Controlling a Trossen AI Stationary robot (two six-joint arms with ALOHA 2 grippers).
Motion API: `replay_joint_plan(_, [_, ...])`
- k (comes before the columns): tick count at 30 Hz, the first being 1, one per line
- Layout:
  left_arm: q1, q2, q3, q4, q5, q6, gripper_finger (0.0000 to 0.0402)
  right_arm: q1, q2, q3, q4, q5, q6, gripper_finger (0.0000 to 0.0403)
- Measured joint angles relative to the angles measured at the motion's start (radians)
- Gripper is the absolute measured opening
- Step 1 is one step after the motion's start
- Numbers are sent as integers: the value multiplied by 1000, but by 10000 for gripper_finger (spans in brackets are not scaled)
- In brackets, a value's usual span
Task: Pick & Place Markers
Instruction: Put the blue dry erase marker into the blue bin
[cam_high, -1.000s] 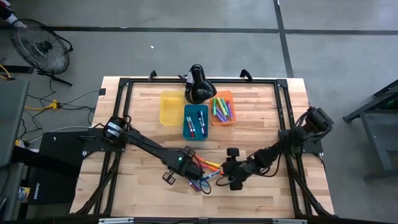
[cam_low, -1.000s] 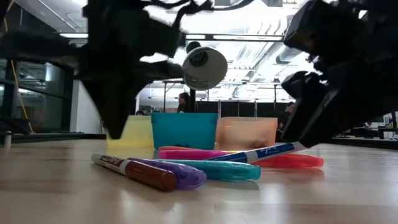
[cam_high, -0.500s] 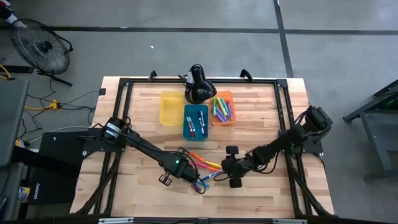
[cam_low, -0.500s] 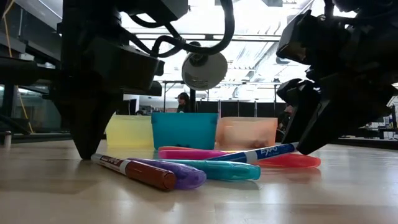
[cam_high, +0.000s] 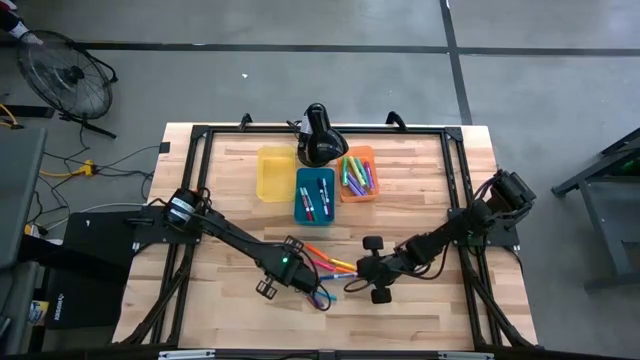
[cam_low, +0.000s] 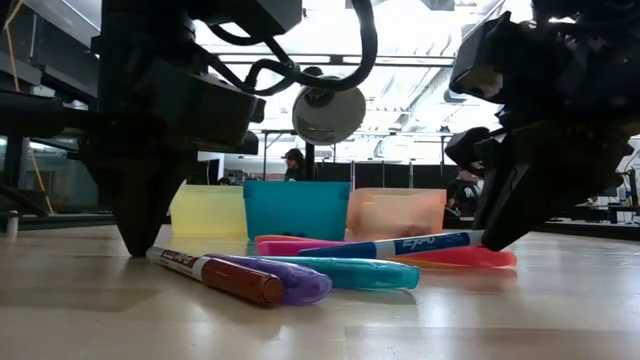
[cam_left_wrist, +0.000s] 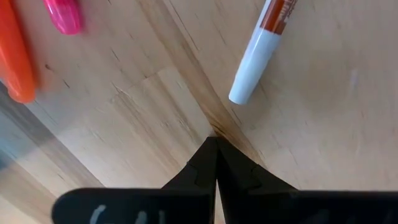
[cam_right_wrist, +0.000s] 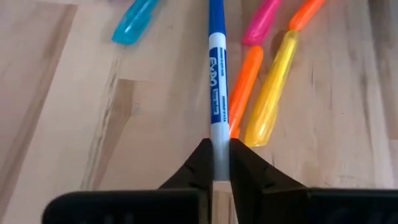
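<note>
Several markers (cam_high: 325, 266) lie loose on the wooden table near its front. My right gripper (cam_right_wrist: 220, 152) is shut on a blue-and-white marker (cam_right_wrist: 216, 74) at the right side of that heap. My left gripper (cam_left_wrist: 216, 142) is shut and points down at the tabletop, left of the heap. It is next to the white end of a brown-capped marker (cam_left_wrist: 256, 55) and touches no marker. In the low view this marker (cam_low: 215, 272) lies in front of purple (cam_low: 295, 282) and teal (cam_low: 355, 272) ones. My right gripper pinches the blue-and-white marker's white barrel (cam_right_wrist: 217, 132), at the end away from its blue tip, between its two fingers (cam_right_wrist: 200, 163). The fingers slant down from the table's right and lie along the marker. The held end (cam_low: 465, 238) sits slightly raised; the far end is down among the other markers. Whether my left gripper's shut tips touch the tabletop, I cannot tell.
Yellow (cam_high: 275, 172), blue (cam_high: 314, 196) and orange (cam_high: 357, 176) bins stand in a row at the table's far middle; the blue and orange ones hold markers. A black round device (cam_high: 320, 138) stands behind them. Orange (cam_right_wrist: 244, 81) and yellow (cam_right_wrist: 270, 93) markers lie beside the held one.
My right gripper has shifted a little toward the table's left and shut on the blue-and-white marker's white end. My left gripper has come down to the tabletop and toward the table's left, staying shut. The other markers have stayed where they were.
</note>
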Motion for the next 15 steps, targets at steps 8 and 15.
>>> replay_joint_plan(8, [-6, 4, -5, -210, -1, -129, 0, 0, -2, 0, 4, 40, 75, 20])
replay_joint_plan(15, [-94, -59, -79, -224, -27, -234, 0, 3, -75, 0, 29, 150, 122, 20])
